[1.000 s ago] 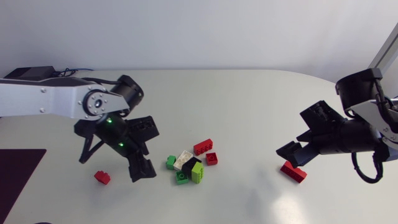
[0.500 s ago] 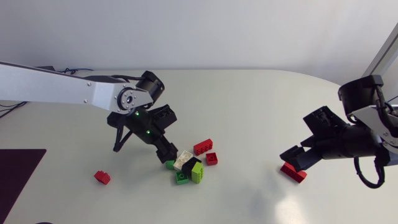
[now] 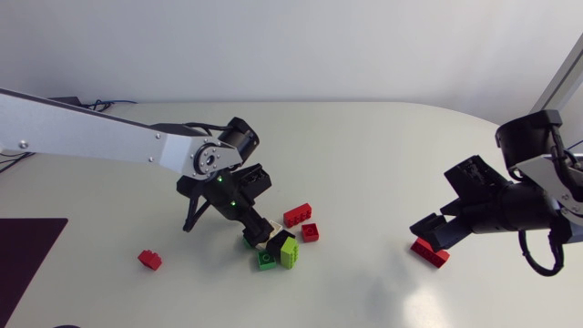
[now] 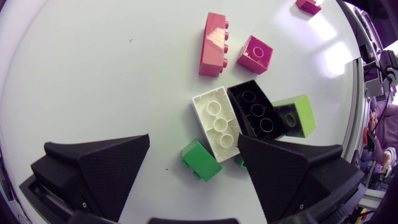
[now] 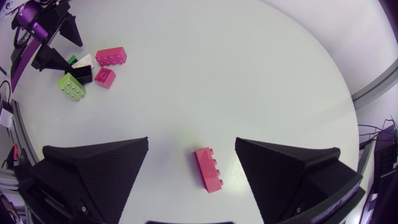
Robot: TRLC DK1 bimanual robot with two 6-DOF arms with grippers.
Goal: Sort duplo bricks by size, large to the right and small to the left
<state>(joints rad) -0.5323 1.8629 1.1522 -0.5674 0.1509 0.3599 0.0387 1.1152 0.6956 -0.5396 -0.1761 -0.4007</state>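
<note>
A pile of bricks lies mid-table: a long red brick (image 3: pixel 297 215), a small red brick (image 3: pixel 311 231), a white brick (image 4: pixel 216 121), a black brick (image 4: pixel 254 111), a lime brick (image 3: pixel 290 253) and small green ones. My left gripper (image 3: pixel 253 230) hangs open over the pile's left end, and a small green brick (image 4: pixel 201 159) lies between its fingers, untouched. One small red brick (image 3: pixel 149 260) sits alone at the left. My right gripper (image 3: pixel 426 232) stands open well above a long red brick (image 5: pixel 208 169) at the right.
A dark mat (image 3: pixel 27 246) covers the table's front left corner. The table's curved edge (image 5: pixel 348 93) runs close beyond the right gripper.
My left arm has swung right, away from the lone small red brick, and now stands over the pile. The right arm has barely shifted.
</note>
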